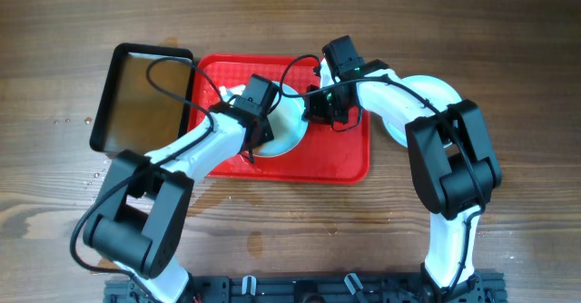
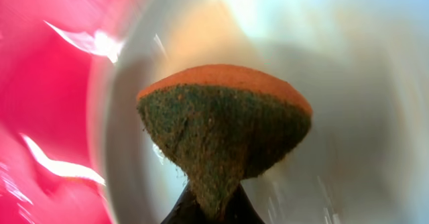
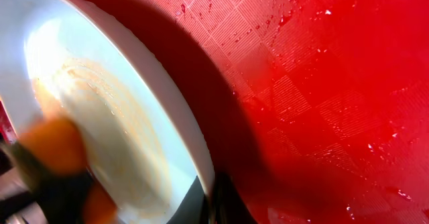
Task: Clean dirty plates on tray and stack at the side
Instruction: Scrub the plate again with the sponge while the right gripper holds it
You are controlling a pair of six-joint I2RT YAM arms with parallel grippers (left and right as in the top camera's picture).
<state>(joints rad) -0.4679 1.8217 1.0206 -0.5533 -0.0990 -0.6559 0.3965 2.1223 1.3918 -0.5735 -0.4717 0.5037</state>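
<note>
I was mid-scrub, left gripper (image 2: 211,214) clamped on the sponge (image 2: 224,123) against the sauce-streaked plate (image 3: 114,117) on the tray (image 3: 322,83), right gripper (image 3: 209,207) pinching its rim; next I judged I needed firm strokes over that orange film.

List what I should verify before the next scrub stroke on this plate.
1. Sponge secure in the left end effector: ok, pinched at its narrow end.
2. Sponge over the plate: ok. Actual contact: cannot tell.
3. Right end effector steadying the plate: ok, the rim sits between its fingers.
4. Plate clean: not ok, orange-brown sauce streaks its face.
5. Plate inside the tray: ok, red tray surface shows beside and under its rim.
</note>
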